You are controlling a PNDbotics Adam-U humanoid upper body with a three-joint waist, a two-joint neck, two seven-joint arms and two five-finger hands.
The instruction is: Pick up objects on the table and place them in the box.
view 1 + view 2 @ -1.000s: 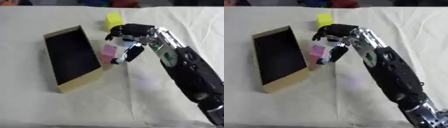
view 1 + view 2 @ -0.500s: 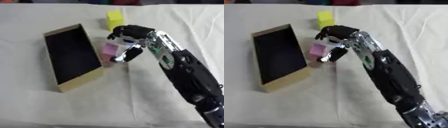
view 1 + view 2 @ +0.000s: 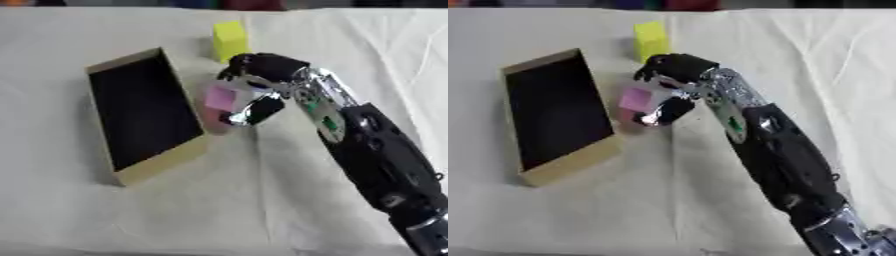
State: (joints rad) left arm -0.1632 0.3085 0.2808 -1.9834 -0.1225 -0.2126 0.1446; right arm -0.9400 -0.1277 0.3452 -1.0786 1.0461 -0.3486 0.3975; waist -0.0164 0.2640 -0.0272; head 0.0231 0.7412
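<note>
Now the pink block (image 3: 220, 98) sits between the open fingers and thumb of the right hand (image 3: 262, 75), still resting on the table, just beside the box's (image 3: 144, 165) right wall. It has yet to be gripped; the yellow block (image 3: 229, 40) waits behind.

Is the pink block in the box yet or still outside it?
Outside. The pink block is on the table, not yet gripped by the right hand, just beside the box wall, not over its dark interior.
</note>
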